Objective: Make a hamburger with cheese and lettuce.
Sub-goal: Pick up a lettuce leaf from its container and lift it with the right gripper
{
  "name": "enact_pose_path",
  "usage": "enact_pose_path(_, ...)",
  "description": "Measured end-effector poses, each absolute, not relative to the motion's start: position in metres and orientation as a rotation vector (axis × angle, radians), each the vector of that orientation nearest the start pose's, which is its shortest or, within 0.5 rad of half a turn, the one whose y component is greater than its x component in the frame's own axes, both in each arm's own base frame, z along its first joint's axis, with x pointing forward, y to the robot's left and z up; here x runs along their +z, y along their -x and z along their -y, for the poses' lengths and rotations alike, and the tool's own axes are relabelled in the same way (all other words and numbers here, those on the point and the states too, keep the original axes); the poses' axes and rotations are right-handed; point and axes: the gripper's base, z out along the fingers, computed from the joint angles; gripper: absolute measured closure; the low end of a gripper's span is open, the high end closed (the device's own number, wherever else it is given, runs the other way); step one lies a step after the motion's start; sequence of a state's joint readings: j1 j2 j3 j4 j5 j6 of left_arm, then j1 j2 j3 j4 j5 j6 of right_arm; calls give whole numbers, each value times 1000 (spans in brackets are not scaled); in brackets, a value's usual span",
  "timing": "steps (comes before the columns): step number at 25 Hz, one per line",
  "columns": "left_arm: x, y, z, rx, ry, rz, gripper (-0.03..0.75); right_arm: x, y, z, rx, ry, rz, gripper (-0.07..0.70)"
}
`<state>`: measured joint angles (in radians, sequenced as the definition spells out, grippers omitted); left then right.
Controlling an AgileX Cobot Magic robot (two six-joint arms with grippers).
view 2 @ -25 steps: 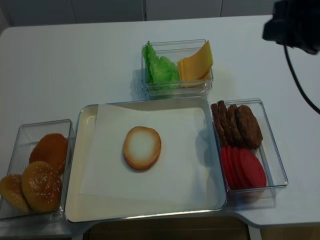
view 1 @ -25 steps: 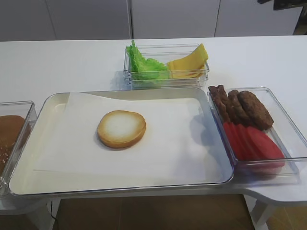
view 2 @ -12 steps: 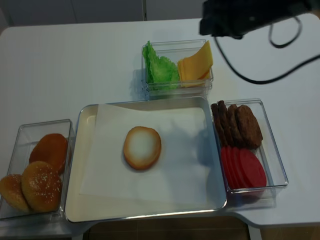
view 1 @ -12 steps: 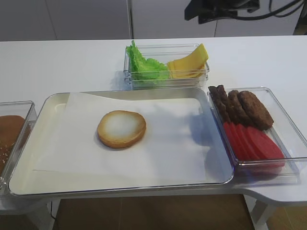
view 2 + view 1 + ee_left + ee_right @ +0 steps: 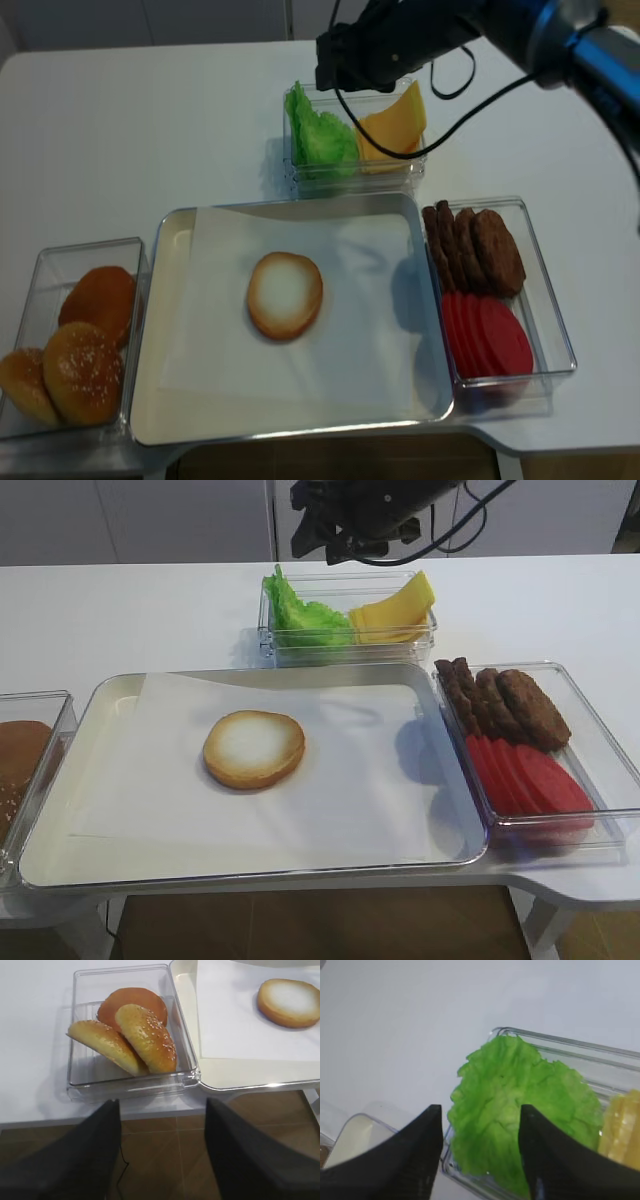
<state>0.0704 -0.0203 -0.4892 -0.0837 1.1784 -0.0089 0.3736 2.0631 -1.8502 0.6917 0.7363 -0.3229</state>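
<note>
The hamburger is a single bun half, pale cut face up, on white paper in the metal tray. The frilly green lettuce and the yellow cheese slices share a clear box behind the tray. My right gripper hangs above the lettuce end of that box, open, with nothing between its fingers. My left gripper is open over the floor just off the table's front edge, near the bun box, and holds nothing.
A clear box of sesame bun tops stands left of the tray. Another clear box with brown patties and red tomato slices stands to its right. The right arm's cable loops over the cheese.
My right arm has swung in from the upper right, moving left to above the lettuce box, and its jaws have widened. The food has not moved.
</note>
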Motion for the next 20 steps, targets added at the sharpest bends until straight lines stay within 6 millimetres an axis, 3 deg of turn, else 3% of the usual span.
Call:
enact_pose_path(7, 265, 12, 8, -66, 75, -2149, 312, 274, -450, -223, 848, 400, -2315, 256)
enact_pose_path(20, 265, 12, 8, -66, 75, -2149, 312, 266, -451, -234, 932, 429, -2295, 255)
